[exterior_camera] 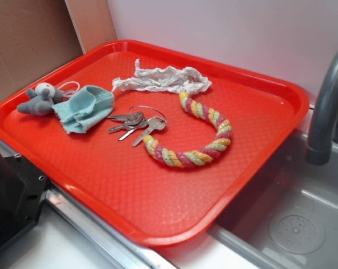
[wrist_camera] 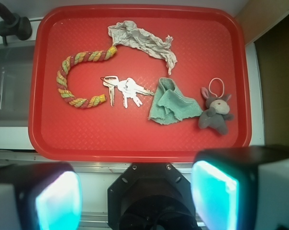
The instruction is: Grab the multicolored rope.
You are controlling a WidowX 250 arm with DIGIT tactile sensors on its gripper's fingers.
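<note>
Claw fingers (wrist_camera: 58,199) spread wide at the near edge of the wrist view, gripping nothing and touching nothing, poised well above a red tray (wrist_camera: 139,143). On the tray's left half in that view, the multicolored rope (wrist_camera: 68,79) curls in a C, its open side facing a bunch of keys (wrist_camera: 123,90) just beside it. Crumpled white paper (wrist_camera: 142,38) lies at the far side, a teal cloth (wrist_camera: 173,103) and grey plush toy (wrist_camera: 215,111) to the right.
</note>
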